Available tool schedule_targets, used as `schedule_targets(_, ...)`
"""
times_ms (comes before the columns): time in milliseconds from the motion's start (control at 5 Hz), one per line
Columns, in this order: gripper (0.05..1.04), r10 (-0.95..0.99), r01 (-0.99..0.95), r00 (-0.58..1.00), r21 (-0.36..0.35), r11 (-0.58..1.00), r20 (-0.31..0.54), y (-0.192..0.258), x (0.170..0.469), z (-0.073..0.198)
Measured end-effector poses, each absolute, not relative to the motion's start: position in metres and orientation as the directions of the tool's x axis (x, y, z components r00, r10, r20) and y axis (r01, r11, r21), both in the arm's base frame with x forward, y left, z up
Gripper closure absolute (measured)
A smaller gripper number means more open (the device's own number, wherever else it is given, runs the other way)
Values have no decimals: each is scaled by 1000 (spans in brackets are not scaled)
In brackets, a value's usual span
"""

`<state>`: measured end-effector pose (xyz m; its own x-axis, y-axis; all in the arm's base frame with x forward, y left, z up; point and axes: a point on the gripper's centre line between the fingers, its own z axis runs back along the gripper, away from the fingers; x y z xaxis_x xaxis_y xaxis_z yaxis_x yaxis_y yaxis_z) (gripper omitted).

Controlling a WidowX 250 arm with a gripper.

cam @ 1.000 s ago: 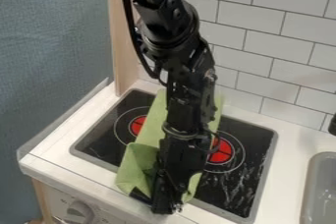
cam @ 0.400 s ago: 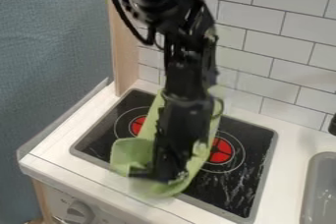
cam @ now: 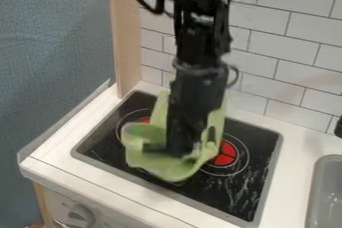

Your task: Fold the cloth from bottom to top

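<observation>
One fold, judged partly made: black two-finger gripper (cam: 171,151) clamped on light-green cloth (cam: 168,168), near end raised; laying it toward far end remains.

- black stovetop (cam: 100,144) with two red burners (cam: 228,154), set in a white counter (cam: 297,147)
- control knob (cam: 81,215) on the front
- grey sink (cam: 316,192) at right
- white wall tiles (cam: 287,42) behind
- upright wooden panel (cam: 127,37)

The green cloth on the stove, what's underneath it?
Beneath the cloth is the black stovetop. One red burner shows partly past its edge on the picture's right, another on the left. The covered middle can't be seen.
</observation>
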<state>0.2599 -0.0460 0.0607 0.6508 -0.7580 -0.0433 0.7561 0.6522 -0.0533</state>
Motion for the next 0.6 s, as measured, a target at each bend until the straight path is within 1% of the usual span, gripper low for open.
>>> schedule_targets(200,1033,-727,728,686,-22,686,22,-34,285,81)
schedule_targets(600,1033,-707,707,707,-38,706,13,-27,330,70)
